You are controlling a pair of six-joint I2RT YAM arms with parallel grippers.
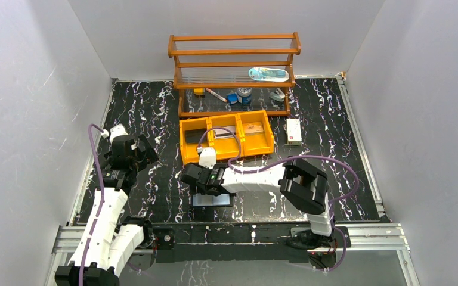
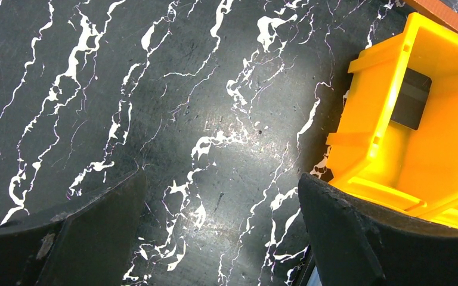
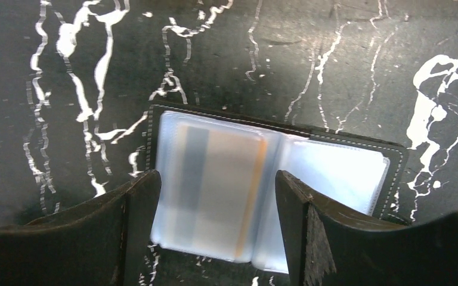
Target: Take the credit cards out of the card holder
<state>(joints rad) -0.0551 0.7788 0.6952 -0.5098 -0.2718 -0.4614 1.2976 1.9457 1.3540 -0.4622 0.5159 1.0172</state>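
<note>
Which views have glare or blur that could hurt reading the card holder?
Right wrist: the card holder has milky clear sleeves, and the card inside is soft. Left wrist: a bright sheen on the table, only a corner of the holder in view. Top external: even light, but the right arm partly covers the holder.

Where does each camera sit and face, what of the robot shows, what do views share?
Top external: above, behind the robot, looking down on the table, left arm, right arm, yellow bin.
Left wrist: on the left arm, facing table and bin corner; left tool visible.
Right wrist: facing down at open card holder; right tool visible.
Shared: bin, top and left wrist.
</note>
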